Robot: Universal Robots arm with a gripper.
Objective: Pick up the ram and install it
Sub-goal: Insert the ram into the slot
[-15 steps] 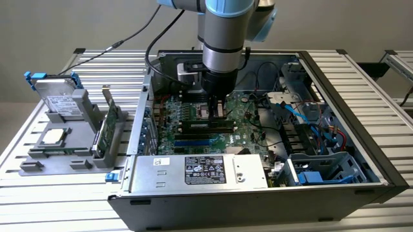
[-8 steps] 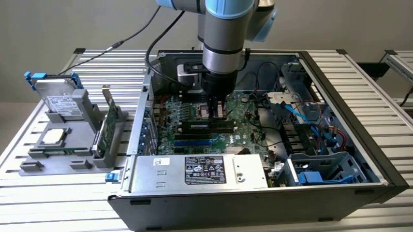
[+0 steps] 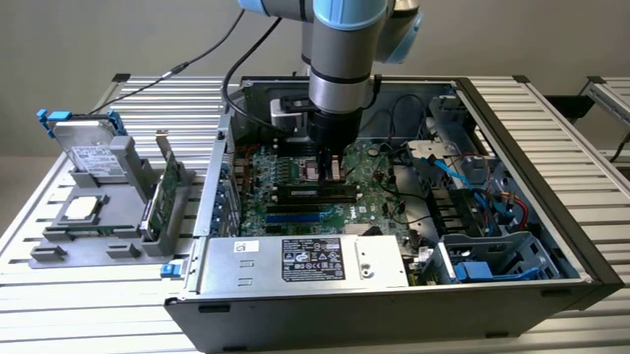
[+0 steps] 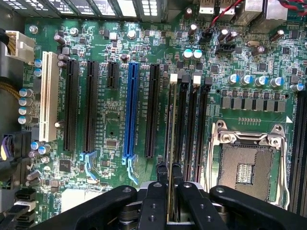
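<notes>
Slatted aluminium table (image 3: pixel 99 324) carries an open computer case (image 3: pixel 551 221) lying on its side. Nearest the exterior camera, the grey power supply (image 3: pixel 305 262) sits along the case's front edge. Behind it lies the green motherboard (image 3: pixel 379 184).

The arm (image 3: pixel 340 66) comes straight down into the case, wrist vertical. Its gripper (image 3: pixel 331 166) hangs low over the middle of the board.

In the wrist view the two black fingers (image 4: pixel 162 175) of the gripper (image 4: pixel 169 167) are pinched on the ram (image 4: pixel 169 129). The ram is seen edge-on as a thin strip. It runs along the memory slots (image 4: pixel 192 124), between the black expansion slots and the CPU socket (image 4: pixel 244 167). Whether it is seated in a slot I cannot tell.

Toward the exterior view's left, outside the case, a grey holder (image 3: pixel 88 221) keeps a hard drive (image 3: pixel 94 155) and a green expansion card (image 3: pixel 167 188) upright.
</notes>
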